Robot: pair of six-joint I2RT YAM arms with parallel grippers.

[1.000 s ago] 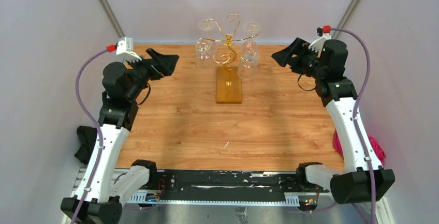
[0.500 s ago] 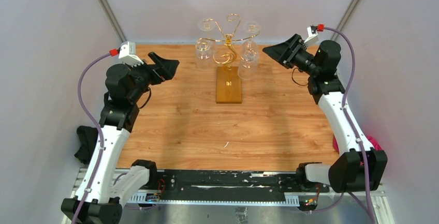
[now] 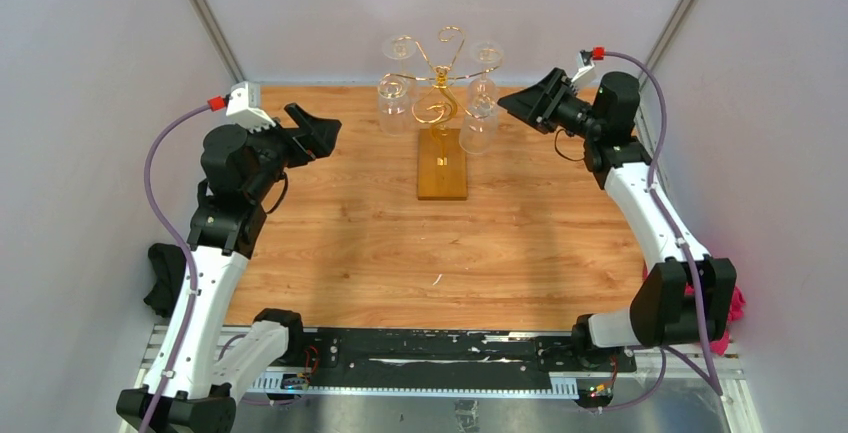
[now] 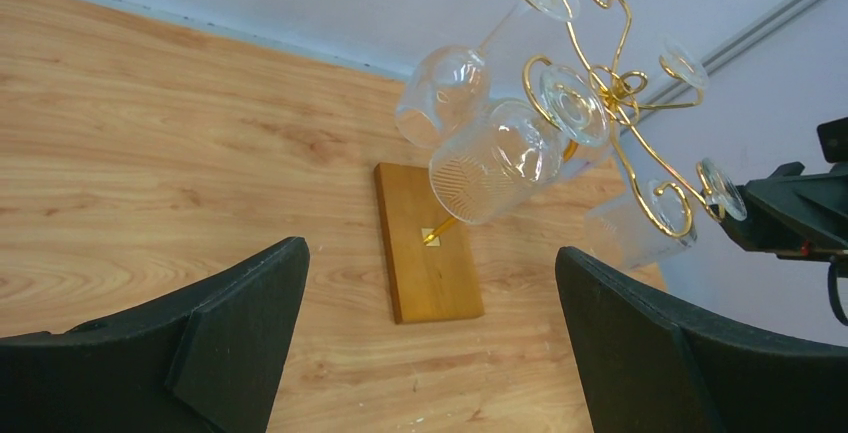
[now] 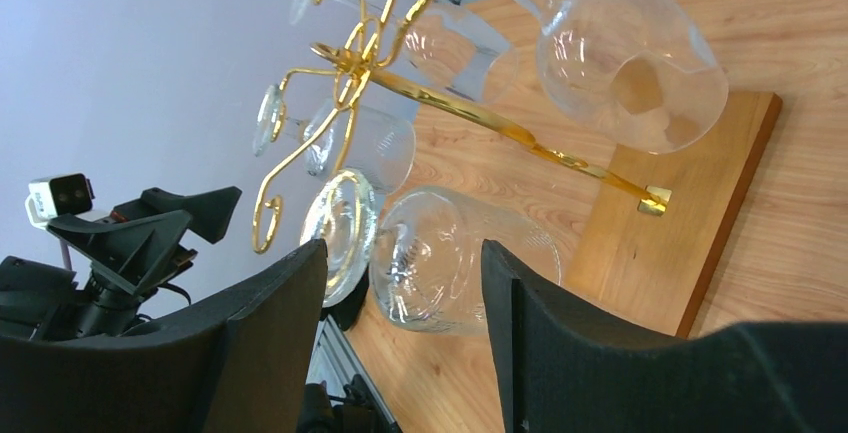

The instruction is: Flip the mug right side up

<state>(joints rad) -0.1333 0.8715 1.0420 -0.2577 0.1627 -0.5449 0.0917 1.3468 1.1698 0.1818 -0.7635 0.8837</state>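
No mug shows in any view. A gold wire rack on a wooden base stands at the table's back, with several clear stemmed glasses hanging upside down, one of them the right-hand glass. My right gripper hovers just right of the rack, open, pointing at that ribbed glass, which lies just beyond its fingertips; nothing is gripped. Left of the rack my left gripper hangs wide open and empty, facing the rack and the base.
A pink cloth lies off the table's right edge and a black object off its left edge. Grey walls close in on three sides. The arms' mounting rail runs along the near edge.
My right gripper has swung left toward the rack's right-hand glass and its jaws have narrowed. The left arm has barely shifted.
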